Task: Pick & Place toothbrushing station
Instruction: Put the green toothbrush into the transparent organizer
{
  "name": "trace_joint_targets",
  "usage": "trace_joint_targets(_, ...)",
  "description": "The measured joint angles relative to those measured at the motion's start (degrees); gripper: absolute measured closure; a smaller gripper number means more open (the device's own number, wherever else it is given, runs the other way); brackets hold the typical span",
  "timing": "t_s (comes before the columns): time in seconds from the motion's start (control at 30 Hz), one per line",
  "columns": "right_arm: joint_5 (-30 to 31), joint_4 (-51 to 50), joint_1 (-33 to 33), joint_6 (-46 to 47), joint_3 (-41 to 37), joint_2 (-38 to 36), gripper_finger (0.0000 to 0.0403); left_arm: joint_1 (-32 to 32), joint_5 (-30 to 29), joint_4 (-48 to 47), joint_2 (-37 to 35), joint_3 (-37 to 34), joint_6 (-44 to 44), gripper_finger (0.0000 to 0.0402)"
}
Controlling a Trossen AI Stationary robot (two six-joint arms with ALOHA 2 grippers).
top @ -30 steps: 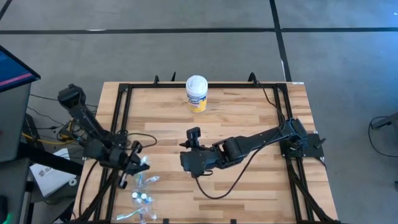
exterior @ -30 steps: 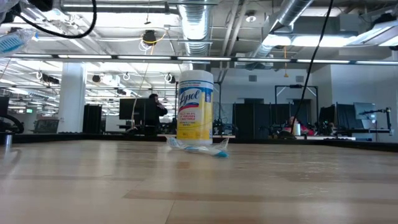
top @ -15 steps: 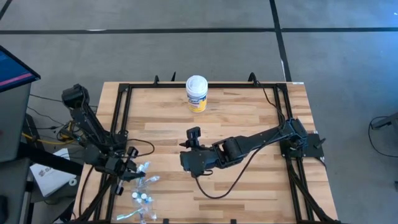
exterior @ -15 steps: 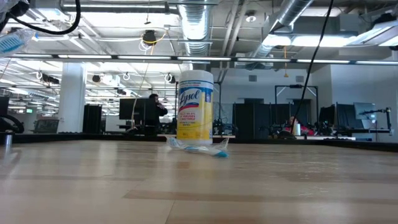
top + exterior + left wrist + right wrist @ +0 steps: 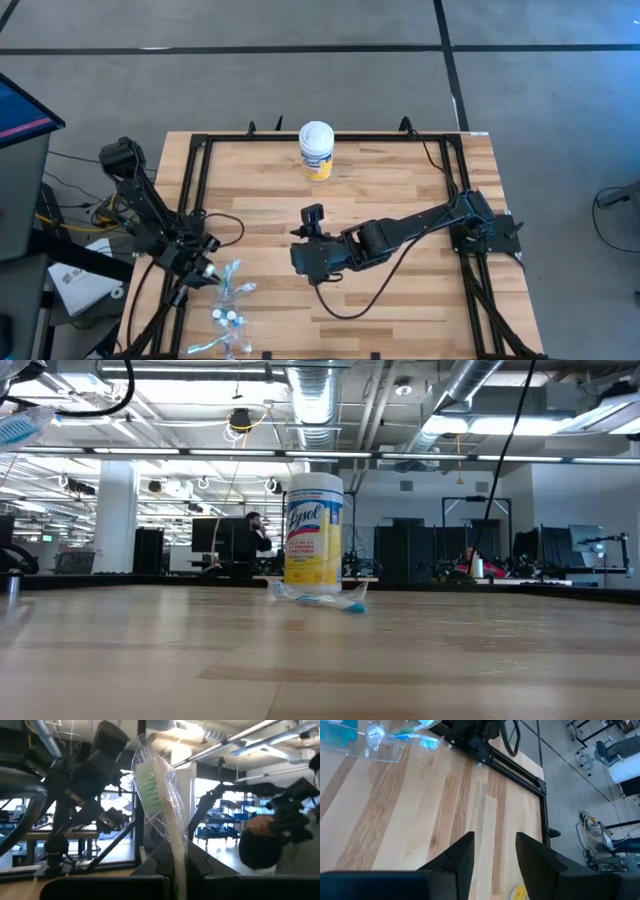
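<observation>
While the left gripper, out at the table's eight o'clock edge, pinches a green-bristled white toothbrush in a clear plastic wrapper between closed fingers, the job looks only partly done: a pile of wrapped toothbrushes lies at seven o'clock, and one blue-ended wrapped toothbrush lies apart, near the table's middle, well short of the white-and-yellow wipes canister at twelve o'clock. Near the pile sits a clear plastic tray, though its contents cannot be told apart, and the right gripper waits spread and empty over the wooden table near its centre.
</observation>
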Motion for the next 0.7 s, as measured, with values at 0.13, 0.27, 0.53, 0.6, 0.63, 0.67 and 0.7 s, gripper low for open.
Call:
trace_joint_targets(0.13,0.02,-0.31,-0.01,0.73,-0.02,0.0,0.0269,0.04,-0.95,-0.18,0.29,-1.02,0.72,0.0397)
trace_joint_targets(0.27,0.02,-0.36,-0.02,0.71,-0.02,0.0,0.0268,0.0,0.53,-0.08,0.36,-1.03,1.77,0.0397)
trace_joint_targets(0.53,0.0,-0.71,-0.02,1.12,-0.02,0.0,0.0269,-2.67,-3.17,1.17,-0.42,-1.05,8.12,0.0398)
trace_joint_targets(0.6,0.0,-0.7,-0.02,1.12,-0.02,0.0,0.0269,-3.14,-4.2,1.15,-0.77,-1.05,8.83,0.0398)
trace_joint_targets(0.63,0.0,-0.66,-0.02,1.14,-0.02,0.0,0.027,-3.15,-4.83,1.14,-1.03,-1.05,9.08,0.0398)
trace_joint_targets(0.67,0.0,-0.64,-0.02,1.14,-0.02,0.0,0.027,-3.14,-5.2,1.16,-1.26,-1.05,9.68,0.0398)
trace_joint_targets(0.7,0.0,-0.64,-0.02,1.12,-0.02,0.0,0.0271,-3.11,-5.28,1.15,-1.53,-1.05,10.45,0.0398)
